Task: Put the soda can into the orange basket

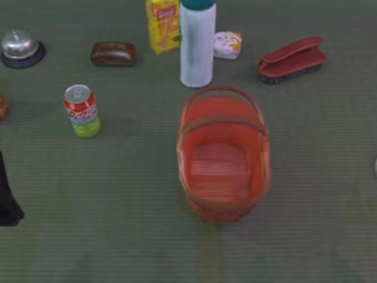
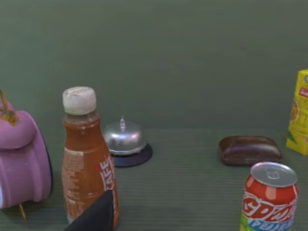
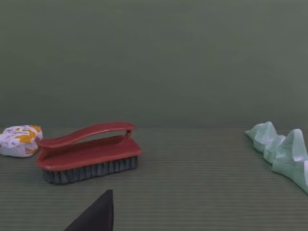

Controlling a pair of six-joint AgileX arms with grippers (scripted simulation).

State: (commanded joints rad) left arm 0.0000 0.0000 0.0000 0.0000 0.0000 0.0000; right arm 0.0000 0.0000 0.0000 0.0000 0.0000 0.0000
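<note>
Left gripper first: it sits at the table's far left edge in the top view, only a dark shape poking in, and whether its jaws are wide or narrow cannot be told from here. One black fingertip shows low in the left wrist view, in front of a brown sauce bottle with a cream cap. The right arm is parked off the right side; its own wrist camera catches just one dark finger tip, so its jaws cannot be judged either.

Out from the left gripper now — the soda can stands upright on the left part of the green table, silver top up, well apart from the gripper and untouched. To its right, near the middle of the table, the orange basket rests with both hoop handles arched over it, well apart from the can.

Along the far side: a silver call bell at the left, a dark brown soap-like block, a yellow juice carton, a tall white bottle with a teal cap, a small white-and-orange wrapped packet and a red brush.

The left wrist view also shows a pink alarm clock beside the sauce bottle, and the right wrist view a pale green crumpled object beyond the brush.
</note>
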